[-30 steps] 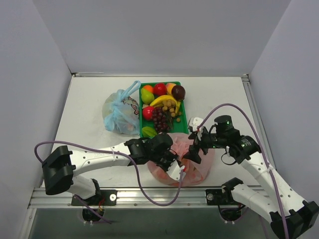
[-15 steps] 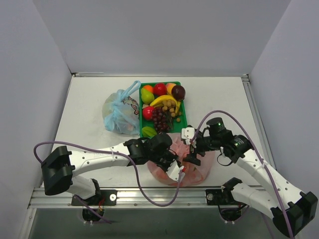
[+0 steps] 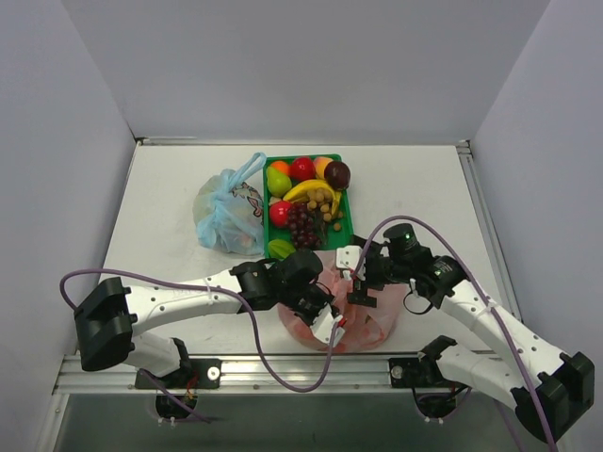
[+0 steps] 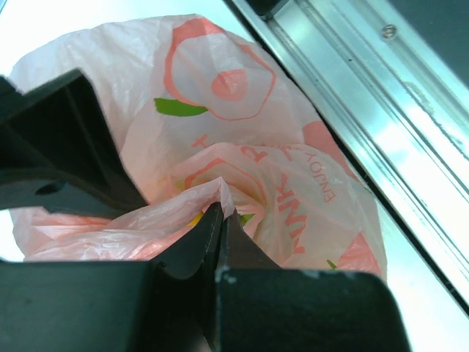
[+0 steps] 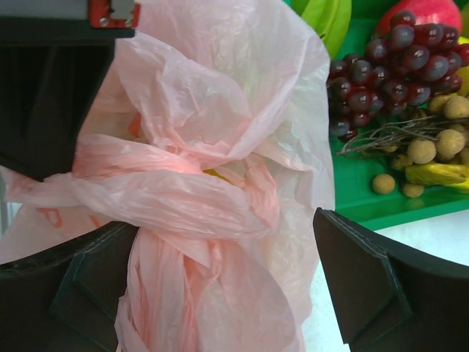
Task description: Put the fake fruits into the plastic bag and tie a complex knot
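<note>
The pink plastic bag [image 3: 372,315] lies at the near table edge with fruit inside, showing yellow through the plastic. My left gripper [image 3: 337,320] is shut on a fold of its pink plastic [image 4: 223,192]. My right gripper [image 3: 357,280] is open over the bag's top, and its fingers [image 5: 363,286] straddle the twisted pink handles [image 5: 198,187], which cross in a loose bunch. More fake fruits lie in the green tray [image 3: 348,215]: banana [image 3: 306,190], purple grapes [image 3: 301,224], a red apple [image 3: 301,169]. The grapes also show in the right wrist view [image 5: 381,70].
A tied light-blue plastic bag [image 3: 229,215] lies left of the tray. The metal rail of the table's near edge [image 4: 381,139] runs right beside the pink bag. White walls enclose the table on three sides.
My right gripper has moved down over the top of the pink bag. My left gripper has stayed shut on the bag, almost still.
</note>
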Tool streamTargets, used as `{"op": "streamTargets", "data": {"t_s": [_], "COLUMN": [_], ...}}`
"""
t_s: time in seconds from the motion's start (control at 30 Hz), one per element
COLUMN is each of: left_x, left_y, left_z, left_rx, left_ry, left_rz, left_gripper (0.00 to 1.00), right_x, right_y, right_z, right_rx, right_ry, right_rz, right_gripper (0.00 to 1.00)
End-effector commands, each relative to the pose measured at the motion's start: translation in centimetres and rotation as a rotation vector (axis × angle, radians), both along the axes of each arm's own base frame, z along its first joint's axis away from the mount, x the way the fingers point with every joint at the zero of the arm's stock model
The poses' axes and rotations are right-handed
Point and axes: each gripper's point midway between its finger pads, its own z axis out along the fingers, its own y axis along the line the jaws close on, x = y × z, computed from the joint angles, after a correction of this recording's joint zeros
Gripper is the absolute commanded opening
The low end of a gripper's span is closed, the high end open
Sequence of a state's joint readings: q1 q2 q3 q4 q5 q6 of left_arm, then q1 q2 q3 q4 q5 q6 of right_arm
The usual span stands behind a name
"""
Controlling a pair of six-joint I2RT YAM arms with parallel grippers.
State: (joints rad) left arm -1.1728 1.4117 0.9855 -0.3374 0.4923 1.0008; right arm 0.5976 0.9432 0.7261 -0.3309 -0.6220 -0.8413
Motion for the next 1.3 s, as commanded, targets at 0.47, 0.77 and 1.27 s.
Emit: {"op": "streamTargets", "data": {"t_s": [0.47, 0.77, 1.27], "left_x": [0.8, 4.3, 8.6], "left_y": [-0.2, -0.8, -0.7], "left_z": [0.4, -1.0, 1.1], "left_rx": [0.025, -0.004, -0.329], "left_ry": [0.037, -0.161, -0.155], "left_rz": [0.066, 0.293, 0.716], "left_gripper": [0.00, 0.00, 0.00], "right_x": [1.4, -3.1, -5.1], "right_y": [2.1, 2.6, 2.5], "right_z": [3.1, 5.2, 6.0], "right_rx": [0.127, 0.349, 0.648], "right_ry": [0.159, 0.670, 1.013], "right_rz": [-0.136, -0.336, -0.516], "right_gripper": [0.00, 0.00, 0.00]}}
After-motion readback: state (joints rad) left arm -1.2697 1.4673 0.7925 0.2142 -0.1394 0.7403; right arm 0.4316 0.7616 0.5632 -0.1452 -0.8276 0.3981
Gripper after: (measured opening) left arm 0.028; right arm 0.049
